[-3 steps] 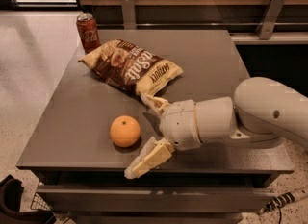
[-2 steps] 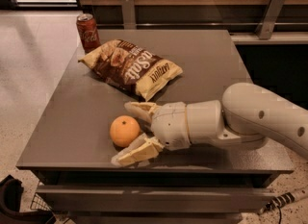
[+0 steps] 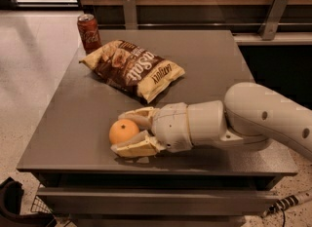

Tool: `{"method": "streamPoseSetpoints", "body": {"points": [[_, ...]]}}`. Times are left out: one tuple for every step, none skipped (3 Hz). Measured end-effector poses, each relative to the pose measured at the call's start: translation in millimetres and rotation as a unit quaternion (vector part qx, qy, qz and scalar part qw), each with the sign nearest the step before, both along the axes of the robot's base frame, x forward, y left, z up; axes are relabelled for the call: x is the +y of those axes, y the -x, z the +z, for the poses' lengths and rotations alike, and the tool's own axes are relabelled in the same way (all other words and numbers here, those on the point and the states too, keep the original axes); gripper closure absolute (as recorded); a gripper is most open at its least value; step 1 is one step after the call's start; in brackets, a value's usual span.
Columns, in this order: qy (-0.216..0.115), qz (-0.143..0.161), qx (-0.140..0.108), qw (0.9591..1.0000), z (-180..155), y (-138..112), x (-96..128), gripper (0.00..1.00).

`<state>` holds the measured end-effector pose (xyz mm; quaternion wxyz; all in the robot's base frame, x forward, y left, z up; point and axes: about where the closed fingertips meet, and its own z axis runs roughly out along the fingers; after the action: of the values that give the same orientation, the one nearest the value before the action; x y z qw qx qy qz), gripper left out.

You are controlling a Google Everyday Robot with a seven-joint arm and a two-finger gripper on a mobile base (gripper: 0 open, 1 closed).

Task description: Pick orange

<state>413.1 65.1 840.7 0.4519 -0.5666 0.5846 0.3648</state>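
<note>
The orange [image 3: 123, 130] is a small round fruit resting on the grey table [image 3: 63, 138] near its front left. My gripper [image 3: 127, 132] reaches in from the right on a white arm [image 3: 253, 116]. Its two cream fingers [image 3: 134, 148] stand either side of the orange, one behind it and one in front, close against its skin. The orange's lower front side is hidden by the front finger.
A brown and yellow chip bag [image 3: 130, 68] lies behind the gripper in the middle of the table. A red soda can [image 3: 88, 32] stands at the back left corner. The table's front edge is just below the gripper.
My gripper has moved left along the table, from beside the orange to around it, and the fingers have drawn in close to the fruit. The orange has stayed in place.
</note>
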Motion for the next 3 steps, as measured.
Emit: {"method": "streamPoseSetpoints", "body": {"points": [[0.001, 0.002, -0.001, 1.0000, 1, 1, 2, 0.98], [0.001, 0.003, -0.002, 1.0000, 2, 1, 3, 1.00], [0.017, 0.013, -0.021, 0.9996, 26, -6, 8, 1.00]]}}
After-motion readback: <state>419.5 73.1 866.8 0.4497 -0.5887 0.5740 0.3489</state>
